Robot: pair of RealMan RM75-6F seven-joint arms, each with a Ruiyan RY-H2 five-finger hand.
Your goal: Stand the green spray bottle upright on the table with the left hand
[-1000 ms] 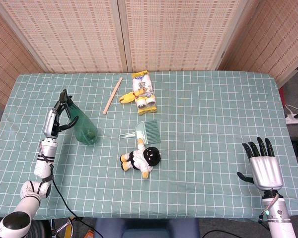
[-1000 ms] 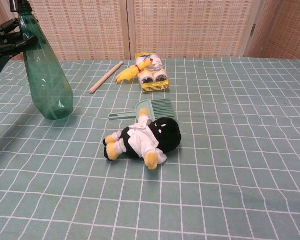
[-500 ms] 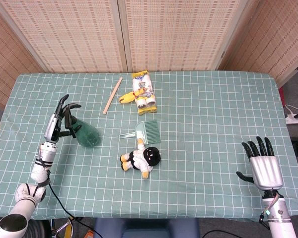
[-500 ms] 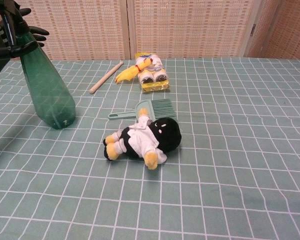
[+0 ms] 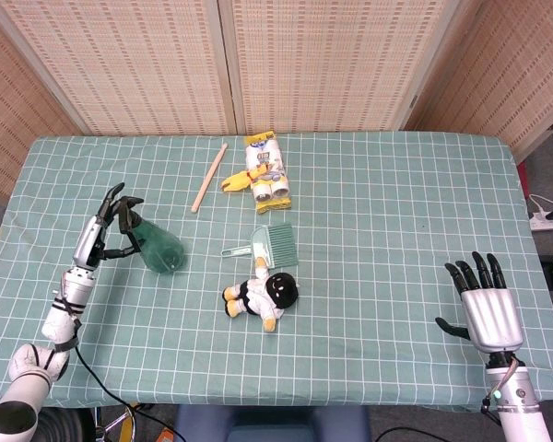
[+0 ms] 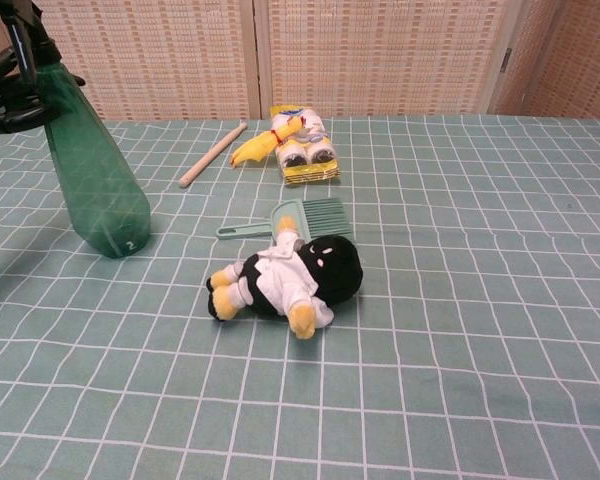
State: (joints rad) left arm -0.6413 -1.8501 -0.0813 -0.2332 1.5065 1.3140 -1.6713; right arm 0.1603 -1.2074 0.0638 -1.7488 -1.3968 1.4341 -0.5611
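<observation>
Green spray bottle (image 6: 98,170) upright, top between left robot hand (image 5: 104,230) fingers.

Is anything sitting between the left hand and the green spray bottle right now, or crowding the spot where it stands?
Nothing visible does. The left hand is right at the neck of the green spray bottle, which stands base-down on the table. The nearest things, the small dustpan and the plush doll, lie well clear of it.

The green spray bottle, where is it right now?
In the head view the green spray bottle stands at the table's left side, left of the small dustpan, with the left hand at its neck.
</observation>
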